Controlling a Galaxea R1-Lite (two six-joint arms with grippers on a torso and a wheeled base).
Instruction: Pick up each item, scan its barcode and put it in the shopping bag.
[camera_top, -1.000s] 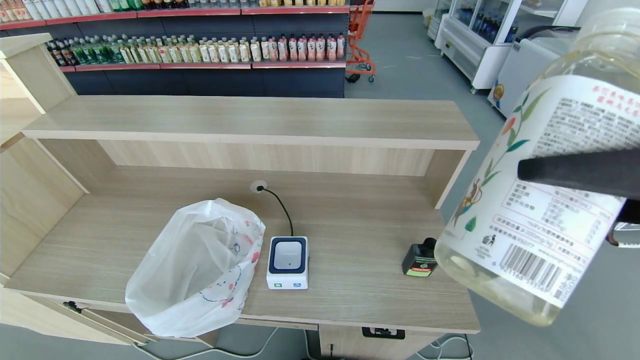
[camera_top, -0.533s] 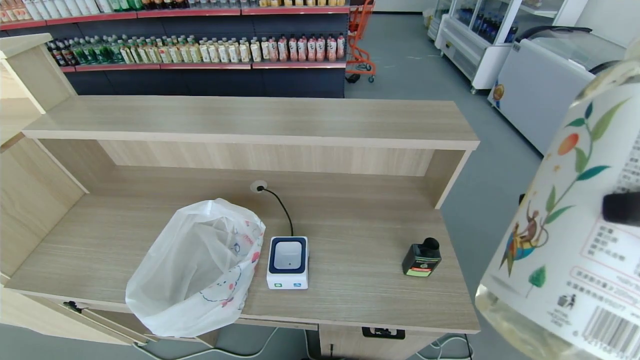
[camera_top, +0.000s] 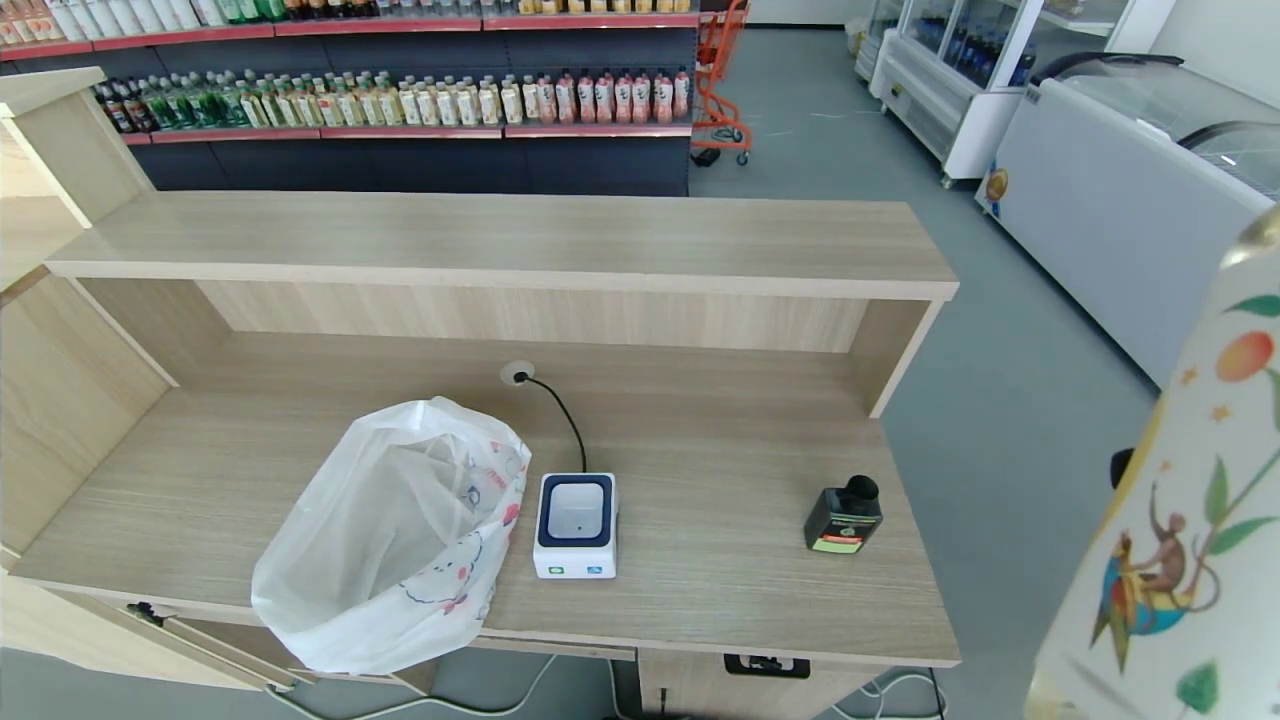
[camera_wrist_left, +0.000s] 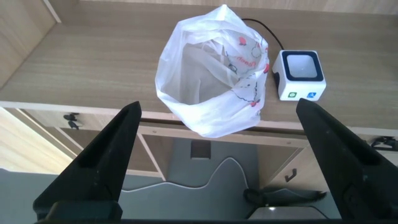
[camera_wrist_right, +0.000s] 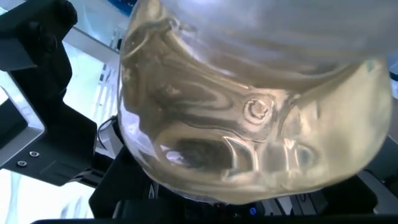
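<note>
The bottle (camera_top: 1180, 520) sits inside the right claw (camera_top: 1121, 466), which is clamped around it. It is held up in the air off the right end of the counter (camera_top: 700, 560). One dark fingertip peeks out at the edge of the label. In the right wrist view the bottle's moulded base (camera_wrist_right: 249, 112) sits right in front of the camera.

The left claw (camera_wrist_left: 217, 155) hangs with its two black fingers spread wide and nothing between them, above the counter's front edge. The shopping bag (camera_wrist_left: 214, 74) stands below and ahead of it, framed between the fingers. The barcode scanner (camera_wrist_left: 300, 73) is just beside the bag, on the side toward the right claw. The small black bottle (camera_top: 843, 517) stands on the counter between the scanner and the right claw, closer to that claw and lower than it.

A second ago the bottle reached well into the head view, with its barcode showing and a black finger lying across the label. Half a second ago it had slid toward the right edge. Now a strip of label with a monkey and an orange fruit is left showing. The bag, the scanner and the small black bottle have not moved.

The held bottle is clear plastic with pale yellow liquid inside. The shopping bag (camera_top: 390, 540) is thin white film with its mouth open, and its own creased plastic shows inside.
</note>
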